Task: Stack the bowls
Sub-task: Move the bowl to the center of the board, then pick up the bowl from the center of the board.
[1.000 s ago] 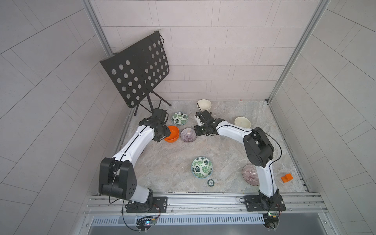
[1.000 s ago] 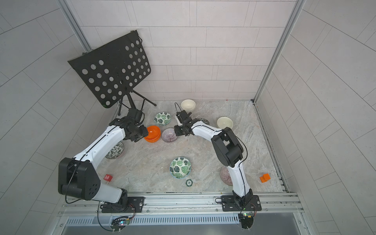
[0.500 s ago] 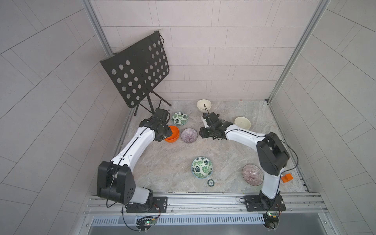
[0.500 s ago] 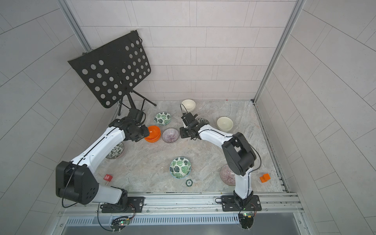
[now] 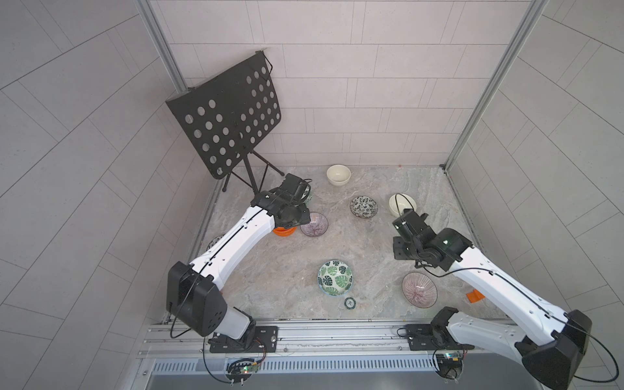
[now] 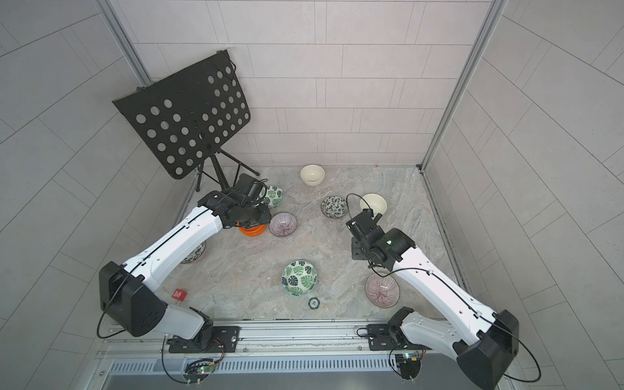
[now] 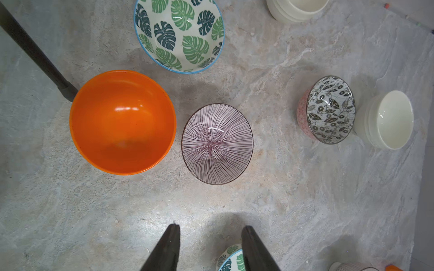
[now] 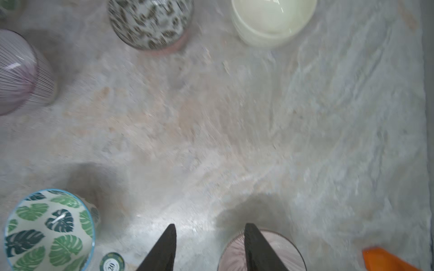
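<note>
In both top views, a marble-patterned table (image 5: 287, 270) carries scattered bowls. The left arm (image 5: 243, 233) reaches over an orange bowl (image 5: 284, 231), which looks like 2 nested together, so that pair seems finished. Just beside it sits a purple striped bowl (image 5: 314, 224). Its twin, the second purple striped bowl (image 5: 419, 289), lies well apart from it, near the right arm (image 5: 506, 290). Farther back stand a black-and-white leaf bowl (image 5: 363, 206), a near cream bowl (image 5: 401, 205) and a far cream bowl (image 5: 338, 175), none stacked. A green leaf bowl (image 5: 335, 277) sits toward the front, near a tiny disc (image 5: 349, 302). In a top view, another patterned bowl (image 6: 194, 253) shows partly under the left arm.

Left wrist view: the left gripper (image 7: 210, 227) hangs over bare table. Its jaws are partly apart and hold nothing. They point toward the purple striped bowl, with a second green leaf bowl (image 7: 179, 35) beyond.

Right wrist view, blurred: the right gripper (image 8: 210, 225) has its jaws partly apart and empty. The second purple striped bowl lies just beneath them. It is probably the next pick, to be carried to its twin.
</note>
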You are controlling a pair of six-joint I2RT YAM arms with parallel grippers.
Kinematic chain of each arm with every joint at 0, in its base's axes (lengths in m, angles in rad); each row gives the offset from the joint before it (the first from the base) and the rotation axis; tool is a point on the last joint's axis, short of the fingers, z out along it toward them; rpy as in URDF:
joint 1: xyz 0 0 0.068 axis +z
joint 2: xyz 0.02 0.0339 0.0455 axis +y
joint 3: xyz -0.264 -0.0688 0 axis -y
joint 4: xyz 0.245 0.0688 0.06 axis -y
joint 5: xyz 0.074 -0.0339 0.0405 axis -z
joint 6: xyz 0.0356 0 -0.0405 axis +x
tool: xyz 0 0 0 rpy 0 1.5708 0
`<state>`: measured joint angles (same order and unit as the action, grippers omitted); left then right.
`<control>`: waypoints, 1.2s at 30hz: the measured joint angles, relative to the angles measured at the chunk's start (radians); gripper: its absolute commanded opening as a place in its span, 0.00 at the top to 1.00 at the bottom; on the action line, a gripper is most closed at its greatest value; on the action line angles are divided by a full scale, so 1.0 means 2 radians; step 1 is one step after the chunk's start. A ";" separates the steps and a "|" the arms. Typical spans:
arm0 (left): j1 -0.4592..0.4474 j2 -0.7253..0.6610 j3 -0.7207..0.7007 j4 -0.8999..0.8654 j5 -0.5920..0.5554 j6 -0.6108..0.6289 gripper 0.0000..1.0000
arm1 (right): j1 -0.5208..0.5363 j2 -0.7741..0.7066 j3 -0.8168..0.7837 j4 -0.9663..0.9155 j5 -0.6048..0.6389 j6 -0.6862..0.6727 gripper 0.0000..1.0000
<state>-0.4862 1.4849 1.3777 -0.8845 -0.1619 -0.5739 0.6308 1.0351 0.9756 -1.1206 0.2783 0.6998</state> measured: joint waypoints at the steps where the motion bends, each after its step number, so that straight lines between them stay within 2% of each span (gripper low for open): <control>1: -0.002 0.000 0.000 -0.002 0.001 0.002 0.54 | 0.001 -0.010 -0.013 -0.012 0.000 0.016 0.51; 6: -0.003 0.001 0.000 -0.008 0.008 0.008 0.54 | 0.035 -0.026 -0.059 -0.045 -0.002 0.084 0.52; 13: -0.003 0.001 0.000 -0.010 0.012 0.013 0.53 | 0.077 -0.027 -0.114 -0.024 -0.008 0.143 0.56; 26: -0.003 0.001 -0.003 -0.011 0.011 0.012 0.54 | 0.106 -0.014 -0.162 0.035 -0.023 0.173 0.65; 28: -0.003 0.001 -0.003 -0.011 0.012 0.012 0.53 | 0.108 -0.014 -0.171 0.039 -0.025 0.178 0.68; 32: -0.003 0.001 -0.003 -0.011 0.012 0.012 0.54 | 0.114 -0.014 -0.178 0.048 -0.025 0.185 0.84; 36: -0.003 0.001 -0.003 -0.011 0.011 0.012 0.53 | 0.119 -0.005 -0.181 0.052 -0.015 0.186 0.95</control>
<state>-0.4915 1.4864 1.3712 -0.9066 -0.1390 -0.5491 0.8696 1.0256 0.6136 -1.0157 0.2481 1.0714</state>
